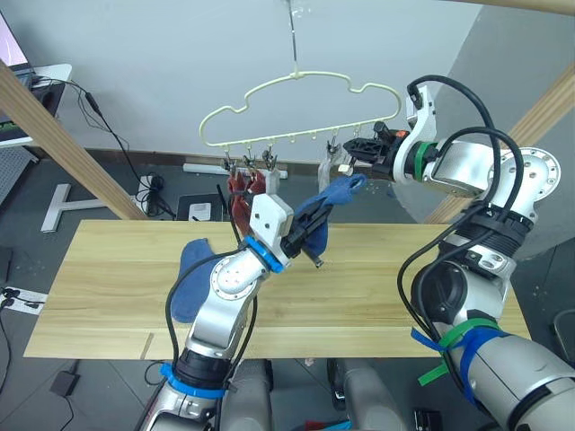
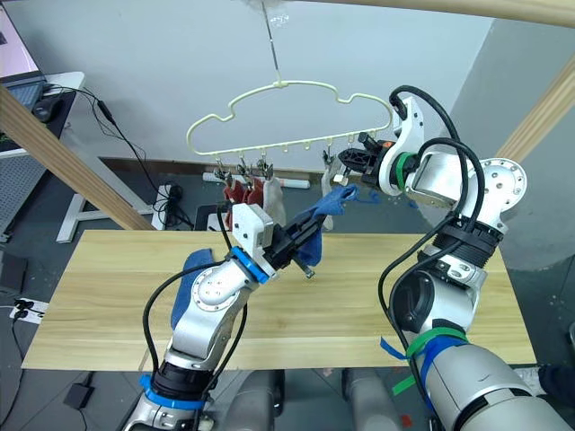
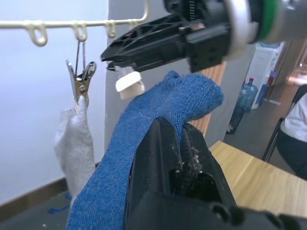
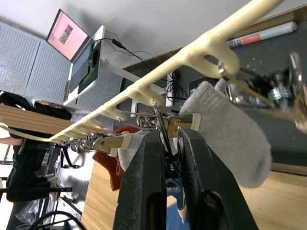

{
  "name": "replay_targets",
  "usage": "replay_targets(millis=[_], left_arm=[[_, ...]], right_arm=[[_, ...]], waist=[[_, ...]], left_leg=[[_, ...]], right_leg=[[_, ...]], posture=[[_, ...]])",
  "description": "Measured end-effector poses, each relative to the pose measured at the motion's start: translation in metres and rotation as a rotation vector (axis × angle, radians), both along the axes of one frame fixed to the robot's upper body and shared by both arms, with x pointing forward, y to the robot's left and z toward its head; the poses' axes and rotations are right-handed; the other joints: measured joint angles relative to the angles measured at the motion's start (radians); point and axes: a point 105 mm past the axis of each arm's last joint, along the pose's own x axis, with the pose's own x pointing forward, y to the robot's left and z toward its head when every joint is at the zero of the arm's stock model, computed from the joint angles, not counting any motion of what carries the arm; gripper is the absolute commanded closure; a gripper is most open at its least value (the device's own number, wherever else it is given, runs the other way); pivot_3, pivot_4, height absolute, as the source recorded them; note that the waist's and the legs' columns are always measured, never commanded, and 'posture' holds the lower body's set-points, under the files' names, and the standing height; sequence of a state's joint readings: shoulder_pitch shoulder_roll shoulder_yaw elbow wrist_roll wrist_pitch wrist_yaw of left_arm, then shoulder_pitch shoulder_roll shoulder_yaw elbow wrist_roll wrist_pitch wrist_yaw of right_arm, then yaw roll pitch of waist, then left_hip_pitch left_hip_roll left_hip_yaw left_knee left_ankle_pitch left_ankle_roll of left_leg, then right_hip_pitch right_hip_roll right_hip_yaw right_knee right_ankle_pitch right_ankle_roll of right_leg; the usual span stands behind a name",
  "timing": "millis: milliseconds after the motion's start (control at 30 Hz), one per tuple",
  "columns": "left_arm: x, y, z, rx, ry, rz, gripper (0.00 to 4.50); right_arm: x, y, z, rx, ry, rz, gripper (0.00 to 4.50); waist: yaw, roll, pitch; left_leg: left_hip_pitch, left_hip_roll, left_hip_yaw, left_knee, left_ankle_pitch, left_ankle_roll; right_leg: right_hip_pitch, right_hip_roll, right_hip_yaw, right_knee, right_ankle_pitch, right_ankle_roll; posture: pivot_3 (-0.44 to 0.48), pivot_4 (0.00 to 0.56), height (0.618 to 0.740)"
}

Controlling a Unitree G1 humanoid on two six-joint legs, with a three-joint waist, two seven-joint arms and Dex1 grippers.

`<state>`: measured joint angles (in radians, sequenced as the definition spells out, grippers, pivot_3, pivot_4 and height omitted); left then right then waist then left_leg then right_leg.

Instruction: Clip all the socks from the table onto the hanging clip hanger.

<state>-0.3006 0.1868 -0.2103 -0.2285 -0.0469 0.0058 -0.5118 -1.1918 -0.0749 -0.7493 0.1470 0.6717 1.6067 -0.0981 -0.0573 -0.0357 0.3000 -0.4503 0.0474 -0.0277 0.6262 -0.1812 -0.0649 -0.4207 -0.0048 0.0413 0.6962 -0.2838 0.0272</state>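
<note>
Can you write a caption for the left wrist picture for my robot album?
Left gripper lifts a blue sock toward the clip hanger, meeting the right gripper.

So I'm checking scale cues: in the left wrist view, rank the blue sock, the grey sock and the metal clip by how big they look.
1. Blue sock, though it is nearest the camera.
2. Grey sock.
3. Metal clip.
</note>
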Motion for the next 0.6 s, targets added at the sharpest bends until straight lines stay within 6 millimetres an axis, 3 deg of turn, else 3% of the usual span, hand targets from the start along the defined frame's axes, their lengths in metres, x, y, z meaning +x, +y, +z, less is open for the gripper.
replay_targets(millis=[233,600], left_arm=[[-0.0051,0.0045,0.0060,0.066,-0.123,0.024,4.46],[0.0011,-0.0001,0.0024,0.076,-0.140,0.044,4.46]], right_arm=[[0.0017,0.0008,-0.0014,0.027,0.037,0.007,4.37],[0.0003,0.0022,-0.0004,0.049,0.066,0.007,4.37]], waist=[[0.000,0.000,0.000],[0.000,0.000,0.000]], left_leg=[[0.000,0.000,0.000,0.000,0.000,0.000],[0.000,0.000,0.000,0.000,0.000,0.000]], right_leg=[[0.000,0.000,0.000,0.000,0.000,0.000],[0.000,0.000,0.000,0.000,0.000,0.000]], posture=[[-0.134,0.271,0.740],[-0.137,0.279,0.740]])
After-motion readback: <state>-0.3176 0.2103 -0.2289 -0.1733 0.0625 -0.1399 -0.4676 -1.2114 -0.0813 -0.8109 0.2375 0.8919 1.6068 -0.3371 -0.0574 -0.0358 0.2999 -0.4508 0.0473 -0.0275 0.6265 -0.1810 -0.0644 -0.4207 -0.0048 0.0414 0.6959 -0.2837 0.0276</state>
